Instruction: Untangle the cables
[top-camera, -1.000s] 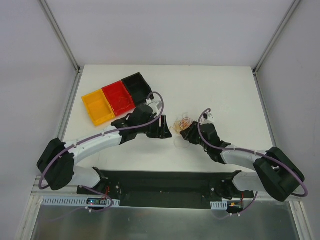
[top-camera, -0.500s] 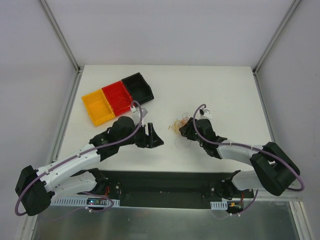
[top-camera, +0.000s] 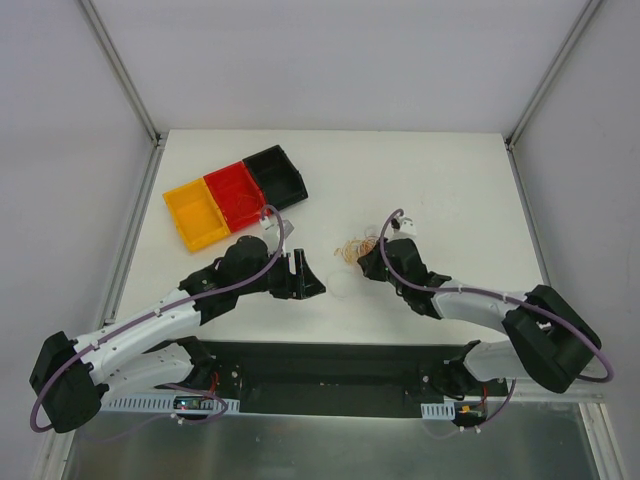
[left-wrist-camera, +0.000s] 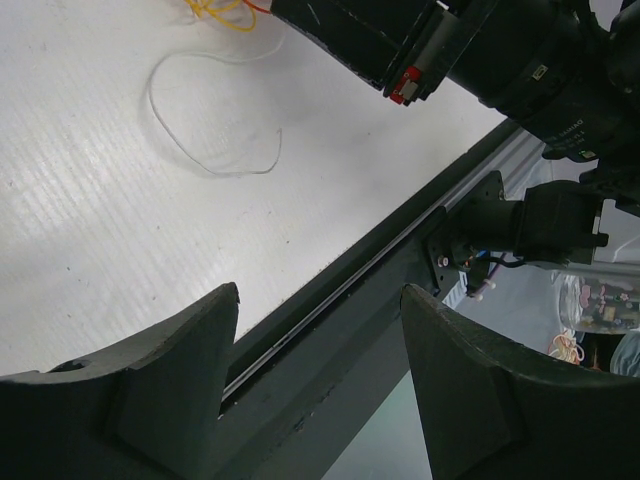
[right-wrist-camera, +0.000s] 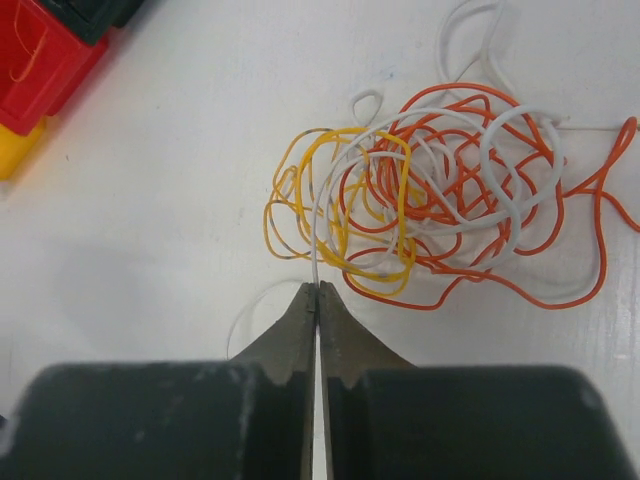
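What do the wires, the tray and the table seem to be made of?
Wires: probably plastic-insulated, smooth orange, yellow and white strands bending in soft loops. Tray: likely moulded plastic, evenly coloured yellow, red and black compartments. Table: white with fine parallel ribs, perhaps corrugated plastic sheet.

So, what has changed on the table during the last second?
The left hand drew back from the wires toward the near left, and it is open now. The right hand edged a little toward the far side and is shut on a white wire. The wires and the tray stayed about where they were.
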